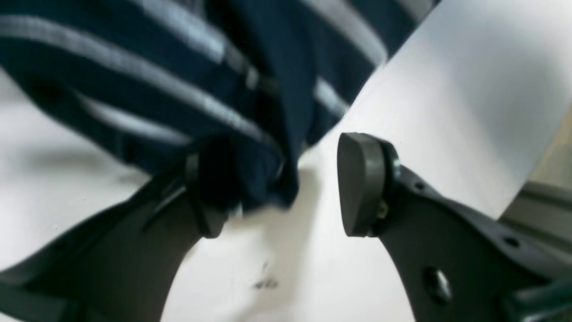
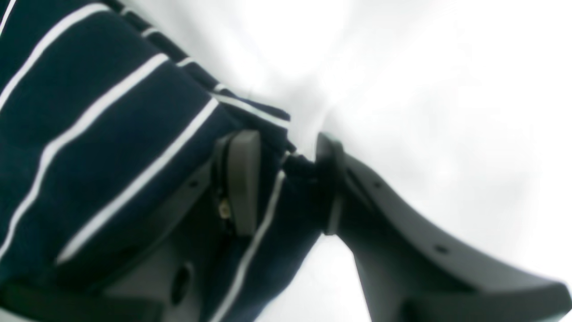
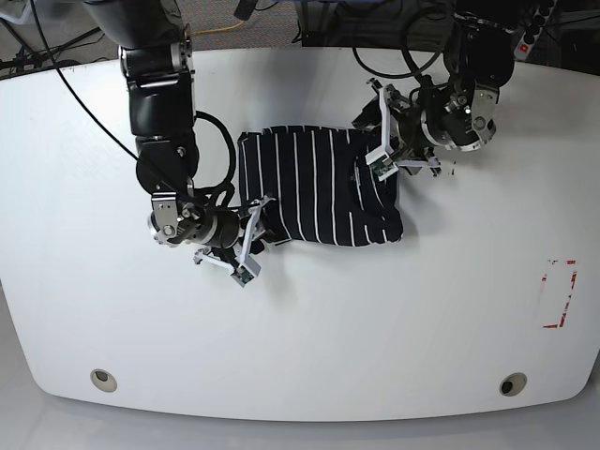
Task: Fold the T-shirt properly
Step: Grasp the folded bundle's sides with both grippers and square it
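Your T-shirt (image 3: 319, 199) lies mid-table as a compact, already partly folded dark bundle with thin white stripes, its long axis running 9 to 3 o'clock in the base view and the stripes running 12 to 6.

It looks light, limp and easy to bunch — it will sag and drag rather than hold shape, so take it by an edge or a corner where layers stack, not by a single loose ply.

Your right gripper (image 2: 286, 179) sits at the bundle's 8 o'clock corner, jaws narrowed on a fold of striped cloth pinched between the pads. Your left gripper (image 1: 286, 188) is at the 1 o'clock corner, jaws spread wide — cloth drapes against one finger (image 1: 210, 188) only, the other pad (image 1: 357, 183) stands clear over the white table (image 3: 309, 366), so nothing is clamped there.
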Controlling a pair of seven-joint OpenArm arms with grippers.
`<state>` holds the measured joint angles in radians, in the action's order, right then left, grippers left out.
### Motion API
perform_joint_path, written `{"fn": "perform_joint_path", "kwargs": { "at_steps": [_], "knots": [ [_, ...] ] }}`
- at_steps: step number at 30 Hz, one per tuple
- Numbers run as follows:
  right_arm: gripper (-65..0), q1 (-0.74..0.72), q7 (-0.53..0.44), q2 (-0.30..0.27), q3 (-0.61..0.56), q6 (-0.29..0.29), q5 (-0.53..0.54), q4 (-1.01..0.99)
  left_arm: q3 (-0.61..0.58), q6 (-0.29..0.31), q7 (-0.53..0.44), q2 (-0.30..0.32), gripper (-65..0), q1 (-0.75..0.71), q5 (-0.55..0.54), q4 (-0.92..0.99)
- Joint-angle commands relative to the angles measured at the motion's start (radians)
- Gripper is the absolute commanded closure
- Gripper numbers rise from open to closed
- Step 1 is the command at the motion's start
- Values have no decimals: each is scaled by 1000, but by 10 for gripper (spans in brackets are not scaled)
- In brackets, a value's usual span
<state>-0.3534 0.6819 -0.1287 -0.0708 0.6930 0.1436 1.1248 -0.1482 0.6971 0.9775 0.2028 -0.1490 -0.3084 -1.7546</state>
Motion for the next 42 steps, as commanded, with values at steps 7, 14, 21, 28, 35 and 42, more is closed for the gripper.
{"fn": "perform_joint_path", "kwargs": {
  "at_steps": [7,14,21,28,35,42],
  "knots": [
    [-189,37,-8,-84,4,5,11,76,38,1,-56,42,-344,137,-7,161],
    [-189,165,-8,-134,1,5,11,238,42,1,-70,68,-344,309,-7,321],
    [-189,281,85,-130,-1,5,11,420,42,1,-70,113,-344,414,-11,315],
    [-189,337,195,-59,-62,5,4,568,108,1,-67,142,-344,427,-11,192],
    [-189,339,213,11,-168,5,6,575,164,1,-65,136,-347,335,-11,5],
    [-189,337,213,36,-206,5,11,576,164,1,-65,34,-350,259,-7,-43]
  ]
}}
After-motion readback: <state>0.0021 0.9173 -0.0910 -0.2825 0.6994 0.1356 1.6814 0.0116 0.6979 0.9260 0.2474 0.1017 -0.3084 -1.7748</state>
